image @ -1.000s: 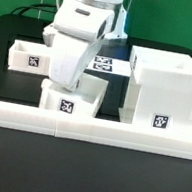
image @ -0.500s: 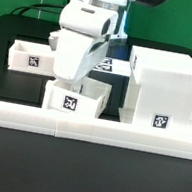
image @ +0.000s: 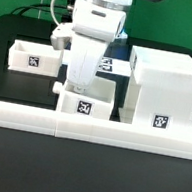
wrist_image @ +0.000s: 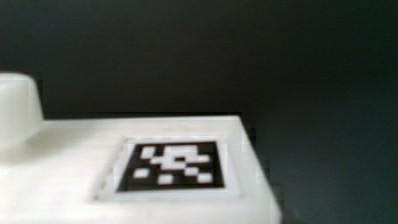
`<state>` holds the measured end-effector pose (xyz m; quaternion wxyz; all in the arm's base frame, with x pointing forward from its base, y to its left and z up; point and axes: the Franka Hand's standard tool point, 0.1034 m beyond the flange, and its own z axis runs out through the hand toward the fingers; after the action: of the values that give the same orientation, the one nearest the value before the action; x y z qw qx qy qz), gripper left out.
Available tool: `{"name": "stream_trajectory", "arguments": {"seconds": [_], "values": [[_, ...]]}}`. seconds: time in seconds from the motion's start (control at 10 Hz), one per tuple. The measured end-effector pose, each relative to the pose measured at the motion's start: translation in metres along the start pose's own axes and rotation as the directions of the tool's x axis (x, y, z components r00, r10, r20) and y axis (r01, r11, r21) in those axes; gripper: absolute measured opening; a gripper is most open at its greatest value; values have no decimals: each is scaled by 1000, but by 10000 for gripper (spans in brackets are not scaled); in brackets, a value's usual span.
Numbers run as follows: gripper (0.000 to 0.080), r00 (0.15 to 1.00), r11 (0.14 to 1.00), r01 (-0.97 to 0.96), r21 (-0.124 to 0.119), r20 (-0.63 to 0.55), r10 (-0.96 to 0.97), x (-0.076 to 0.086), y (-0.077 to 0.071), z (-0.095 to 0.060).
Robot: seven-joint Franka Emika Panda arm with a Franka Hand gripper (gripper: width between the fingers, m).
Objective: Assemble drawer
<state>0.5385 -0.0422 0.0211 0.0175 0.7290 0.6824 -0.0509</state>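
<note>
The large boxy white plastic housing (image: 164, 90) stands just beside the fingers, on the exterior view's right; an open white plastic tray (image: 33, 57) sits well apart on their other side; the gripper (image: 78, 87) is pinched narrowly on the wall of a small tilted white tray (image: 85, 104), its black-and-white square tag (wrist_image: 175, 165) below the fingers
</note>
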Motion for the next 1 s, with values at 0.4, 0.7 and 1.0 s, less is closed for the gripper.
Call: {"name": "stream_trajectory", "arguments": {"seconds": [0.4,0.7,1.0], "values": [[42,1000,1000,-12,1,-2,12,-4,-1,2],[42,999,999,31,14,-35,-31,-18,-2,5],[42,990,999,20,31,-138,-15,-33,-4,6]]}}
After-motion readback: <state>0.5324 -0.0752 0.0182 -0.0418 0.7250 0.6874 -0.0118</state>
